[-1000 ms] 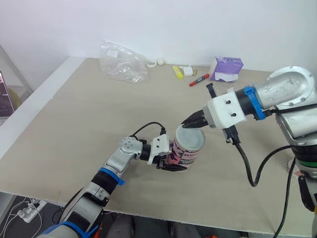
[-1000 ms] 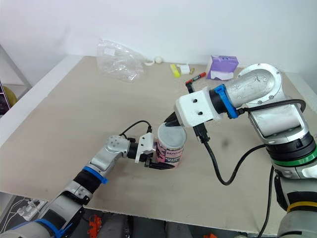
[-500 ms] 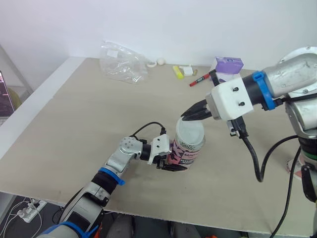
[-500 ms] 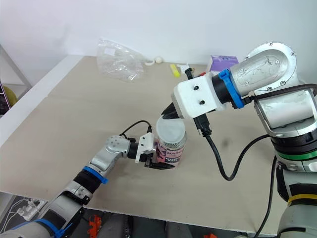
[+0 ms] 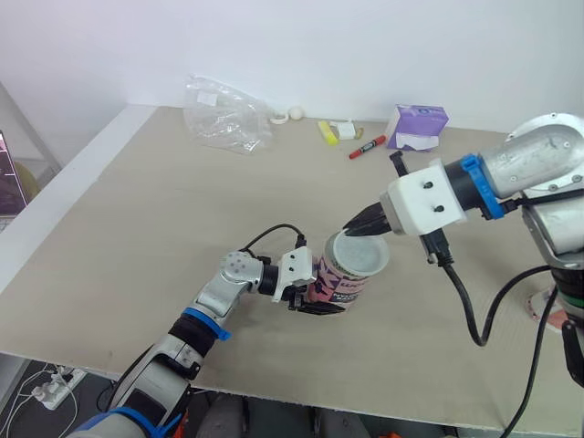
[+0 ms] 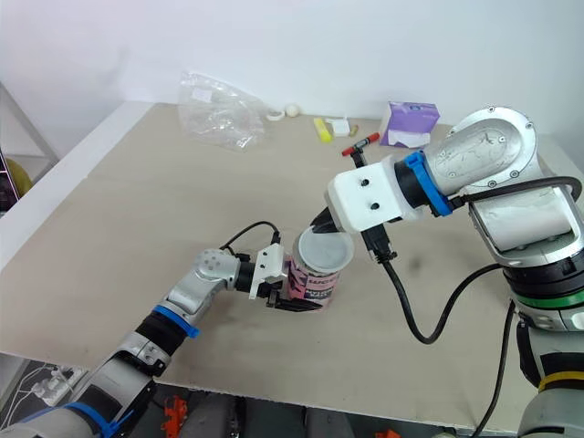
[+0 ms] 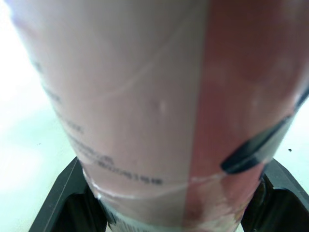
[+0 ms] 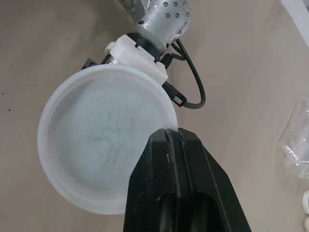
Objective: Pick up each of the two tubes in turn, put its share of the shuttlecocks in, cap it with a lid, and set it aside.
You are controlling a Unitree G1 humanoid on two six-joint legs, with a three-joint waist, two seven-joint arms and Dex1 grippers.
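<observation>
A pink tube stands tilted near the table's front edge, its base held by my left gripper, which is shut on it. In the left wrist view the tube sits between the two black fingers. A translucent white lid rests over the tube's mouth, slightly tilted and shifted to the right. My right gripper is shut on the lid's far rim. In the right wrist view its fingertips pinch the edge of the lid. The tube's contents are hidden.
At the table's far side lie a crumpled clear plastic bag, a yellow piece, a red marker and a purple box. The table's left edge runs diagonally. A black cable hangs from my right wrist.
My right gripper lifted the lid a little above the tube, then brought it down again onto the mouth, slightly to the right. The left gripper and tube stayed put.
</observation>
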